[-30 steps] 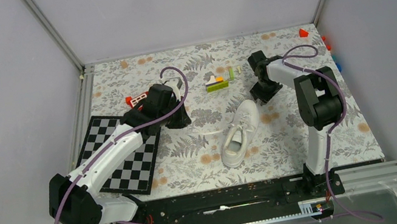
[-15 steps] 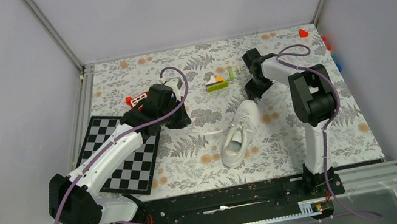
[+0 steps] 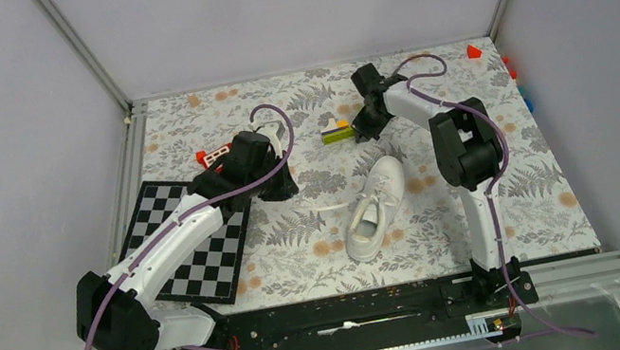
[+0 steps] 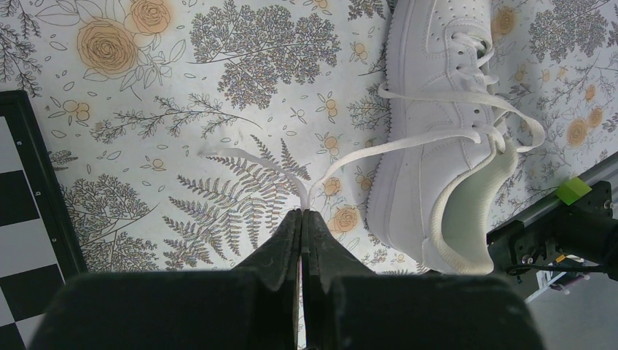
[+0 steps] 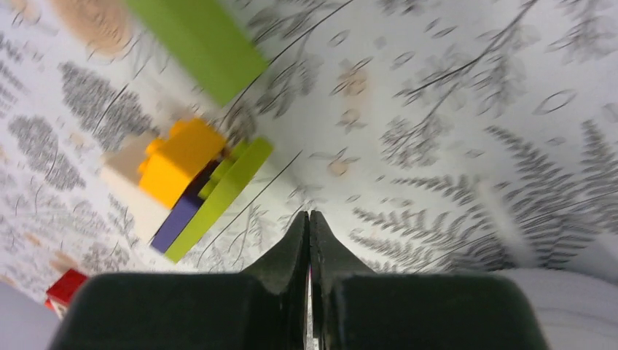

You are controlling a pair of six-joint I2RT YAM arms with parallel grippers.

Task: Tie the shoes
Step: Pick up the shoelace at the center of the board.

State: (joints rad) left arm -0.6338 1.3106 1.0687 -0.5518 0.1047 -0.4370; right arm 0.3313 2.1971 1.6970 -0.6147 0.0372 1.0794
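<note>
- Top external: white sneaker (image 3: pixel 376 206) lies on its sole near the middle of the floral table cover (image 3: pixel 488 221), toe pointing to the far right, heel opening toward the arm bases.
- One lace (image 3: pixel 327 202) runs from the sneaker leftward to the left gripper (image 3: pixel 284 189), which is raised over the cover, just left of the sneaker.
- Right gripper (image 3: pixel 364 130) is beyond the toe, apart from the sneaker, just beside a coloured block stack (image 3: pixel 338 130).
- Chessboard (image 3: pixel 189 249) lies under the left arm; a red block (image 3: pixel 212 157) sits just past its far corner.
- Left wrist: left gripper (image 4: pixel 302 213) has its jaws pressed together on the lace (image 4: pixel 408 142). Two white strands meet at the fingertips: one goes right to the eyelets, the other trails left across the cover.
- Sneaker (image 4: pixel 426 87) fills the upper right, laces loose, no knot visible. Chessboard (image 4: pixel 22 219) edge at far left.
- Right wrist (blurred): right gripper (image 5: pixel 309 216) has its jaws fully closed, nothing seen between them, tips over bare cover.
- Block stack (image 5: pixel 186 182) with a yellow brick on top lies to the left of the tips; a separate green block (image 5: pixel 200 40) lies above it; red block (image 5: pixel 65 288) at lower left.
</note>
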